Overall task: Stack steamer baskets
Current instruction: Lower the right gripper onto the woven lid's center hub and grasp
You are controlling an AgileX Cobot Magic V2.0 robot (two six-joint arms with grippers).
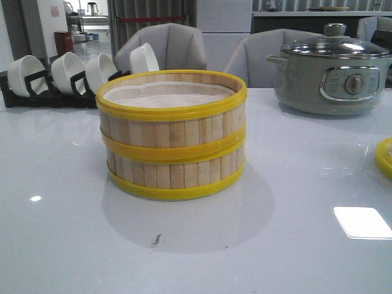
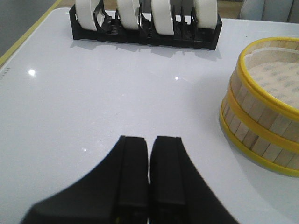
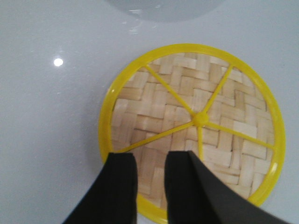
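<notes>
Two steamer baskets are stacked in the middle of the white table, the upper one (image 1: 171, 101) sitting squarely on the lower one (image 1: 177, 171). A white paper liner shows inside the upper one. The left wrist view has the stack (image 2: 266, 116) off to one side of my left gripper (image 2: 149, 140), which is shut and empty, well apart from it. The woven bamboo lid (image 3: 187, 116) lies flat on the table. My right gripper (image 3: 151, 156) hovers open over the lid's yellow rim. Only a sliver of the lid (image 1: 385, 158) shows at the front view's right edge. Neither gripper appears in the front view.
A grey electric pot (image 1: 331, 73) with a glass lid stands at the back right. A black rack of white bowls (image 1: 67, 76) stands at the back left, and the left wrist view also shows the rack (image 2: 145, 32). Grey chairs stand behind the table.
</notes>
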